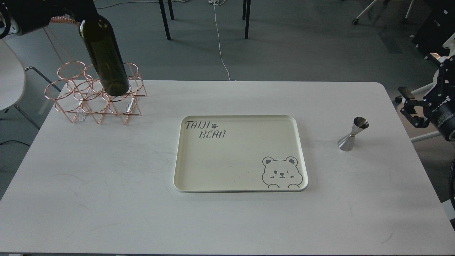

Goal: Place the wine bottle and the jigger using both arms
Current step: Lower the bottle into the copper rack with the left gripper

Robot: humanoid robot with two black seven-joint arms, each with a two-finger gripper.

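The tall dark olive-green glass wine bottle [105,57] hangs tilted above the copper-coloured wire bottle rack [96,96] at the far left corner of the white rectangular table [89,185]. The bottle's base points down and toward the viewer, in front of the rack's upper rings; whether it touches the rack cannot be determined. The neck runs up into the black left gripper [76,9] at the top left edge of the view. The gripper appears clamped on the neck, but its fingers are dark and cut off by the frame, so their position cannot be told.

The small shiny stainless-steel hourglass-shaped jigger [352,134] stands on the table to the right of the cream rectangular tray [302,149], well apart from it. The jigger stands upright, with its smaller cone uppermost. The tray lies flat at the table centre and bears the lettering "TAIJI BEAR" and a bear drawing.

The black right gripper [408,106] sits beyond the right table edge, near the jigger but not touching it. Its fingers stand apart and hold nothing. White lettering shows on its cylindrical wrist.
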